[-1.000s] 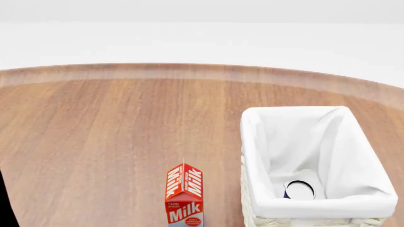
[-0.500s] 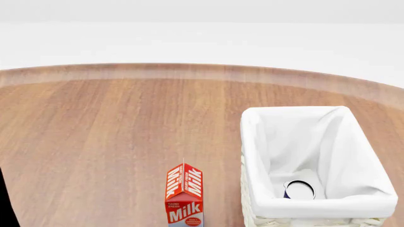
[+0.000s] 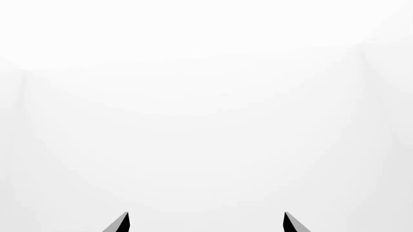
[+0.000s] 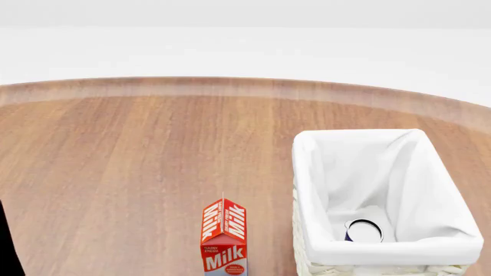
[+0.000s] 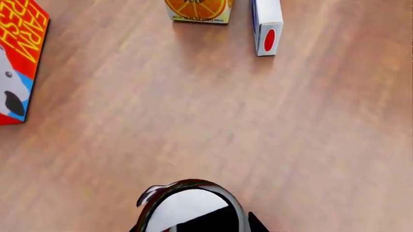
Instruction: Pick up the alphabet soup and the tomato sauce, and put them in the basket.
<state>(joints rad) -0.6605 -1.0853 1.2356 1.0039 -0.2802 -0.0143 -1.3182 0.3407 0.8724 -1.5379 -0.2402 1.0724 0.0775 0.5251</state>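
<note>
Right gripper (image 5: 193, 227): a silver can end sits between the fingers, apparently held; its label is hidden, judged the tomato sauce (image 5: 187, 208). Left gripper (image 3: 205, 224): fingers wide, empty. The alphabet soup (image 4: 363, 230) lies in the basket (image 4: 307, 172). Next: carry the can over the counter (image 5: 258, 135) to the basket.

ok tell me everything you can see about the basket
The basket is rectangular, cream-white woven wicker with a white cloth liner folded over its rim. It stands upright on the wooden table, right of the milk carton in the head view, apart from it. One can stands inside; only its silvery top and dark side show.
</note>
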